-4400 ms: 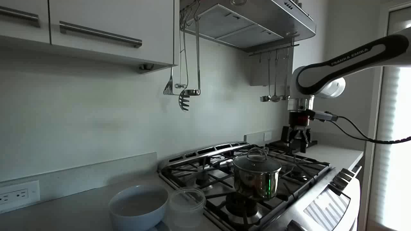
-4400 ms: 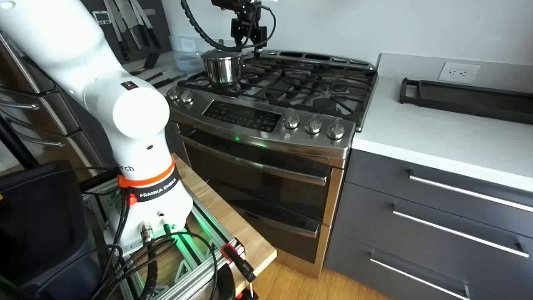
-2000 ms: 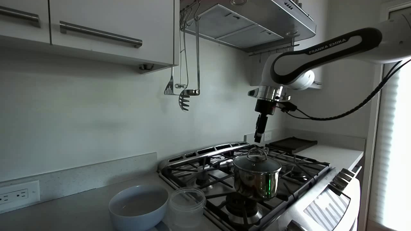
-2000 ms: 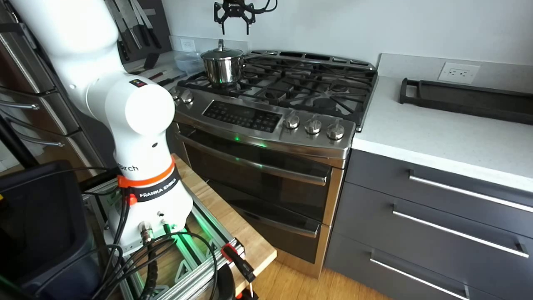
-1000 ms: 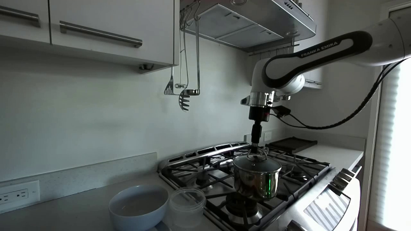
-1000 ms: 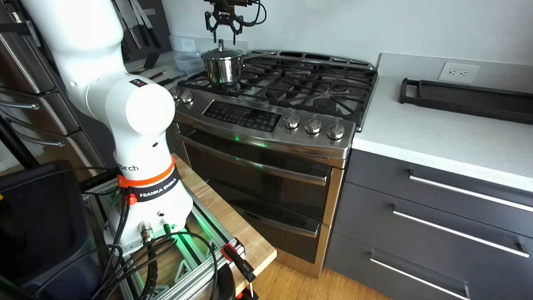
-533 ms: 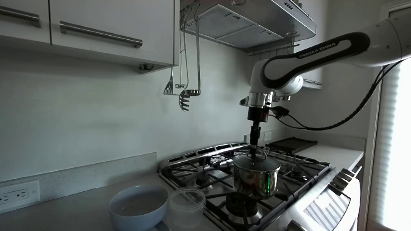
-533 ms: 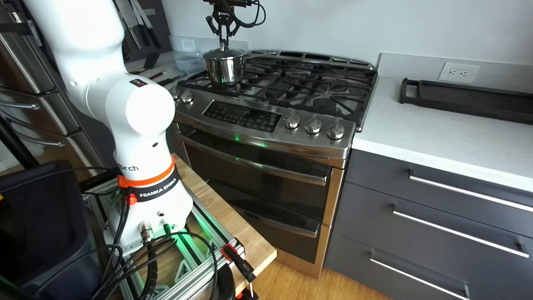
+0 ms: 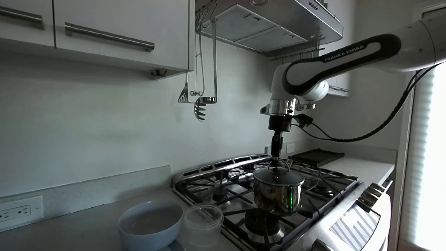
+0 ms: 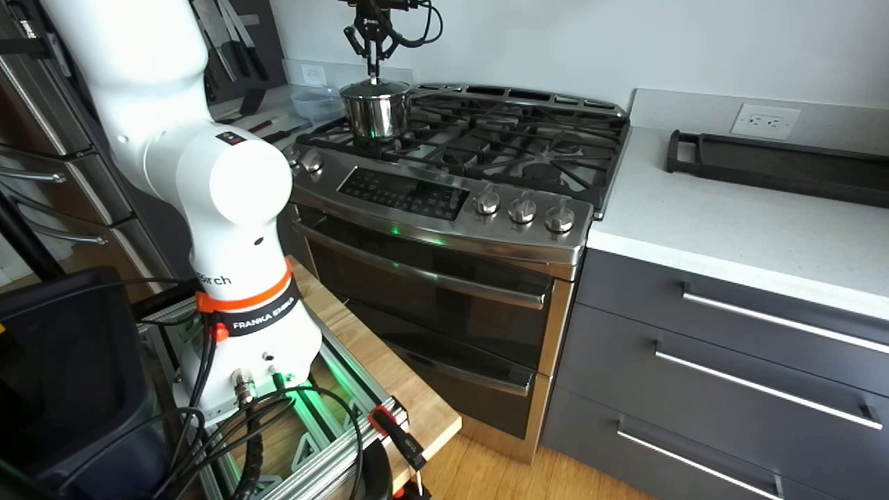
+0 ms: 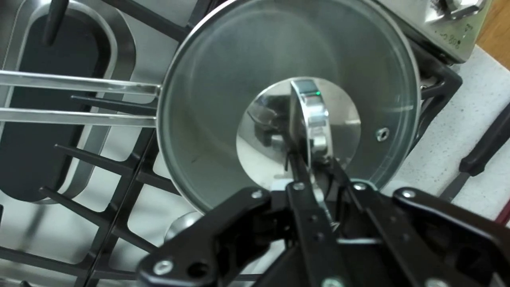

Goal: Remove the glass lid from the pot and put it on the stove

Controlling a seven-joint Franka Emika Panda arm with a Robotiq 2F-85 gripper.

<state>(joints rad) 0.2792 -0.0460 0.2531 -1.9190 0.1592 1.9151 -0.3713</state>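
Observation:
The glass lid (image 11: pixel 215 79), clear with a metal rim, sits on the shiny steel pot (image 10: pixel 378 118), which stands on a burner grate of the stove (image 10: pixel 410 201). Rising from the lid is an upright metal loop handle (image 11: pixel 315 111). My gripper (image 11: pixel 313 161) points straight down and is shut on that handle, one finger on each side of it, as the wrist view shows. The same gripper (image 9: pixel 275 165) reaches the top of the lid in both exterior views. Lid and pot rim look in contact; no gap is visible.
A long pot handle (image 11: pixel 79 83) extends over the grates. Beside the stove are a pale bowl (image 9: pixel 150 226) and a clear container (image 9: pixel 203 225). A black tray (image 10: pixel 785 167) lies on the far counter. The range hood (image 9: pixel 271 24) and hanging utensils (image 9: pixel 209 99) are overhead.
The arm has come over the pot and lowered. Within the last second, the open fingers have closed on the lid's handle, and pot and lid have shifted slightly together.

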